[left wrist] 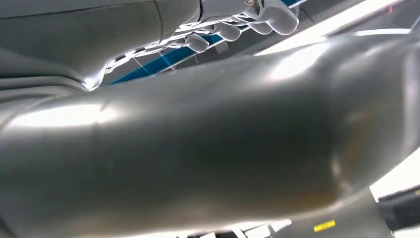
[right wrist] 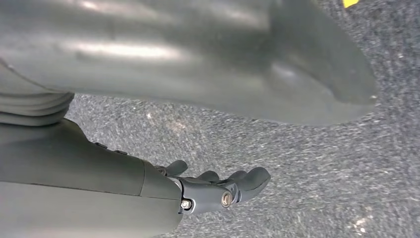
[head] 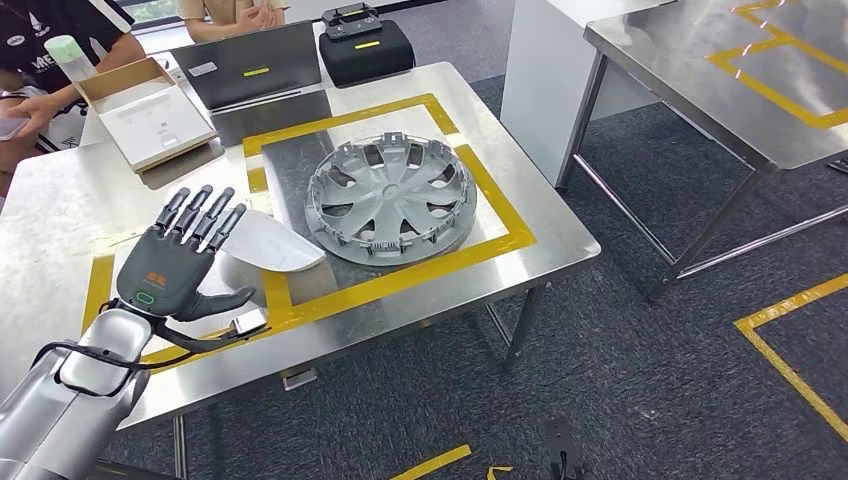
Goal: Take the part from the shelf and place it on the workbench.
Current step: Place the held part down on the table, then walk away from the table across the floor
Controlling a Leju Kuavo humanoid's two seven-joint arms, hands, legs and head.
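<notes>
On the steel workbench [head: 60,200] a white curved part [head: 270,245] lies flat across the left side of the yellow taped frame [head: 400,280]. My left hand [head: 180,260] hovers just left of it, palm down with its fingers spread, their tips over the part's left edge, holding nothing. The left wrist view shows the thick grey thumb [left wrist: 208,144] close up, with the fingers [left wrist: 237,22] beyond. A silver wheel cover [head: 392,198] sits inside the frame, right of the white part. My right hand [right wrist: 218,191] hangs over grey carpet, fingers loosely extended and holding nothing.
At the bench's far side stand a laptop [head: 245,65], a black case [head: 365,45] and an open cardboard box [head: 150,110]. People stand behind the far left corner. A second steel table [head: 720,70] is at the right, with carpet and yellow floor tape [head: 790,350] between.
</notes>
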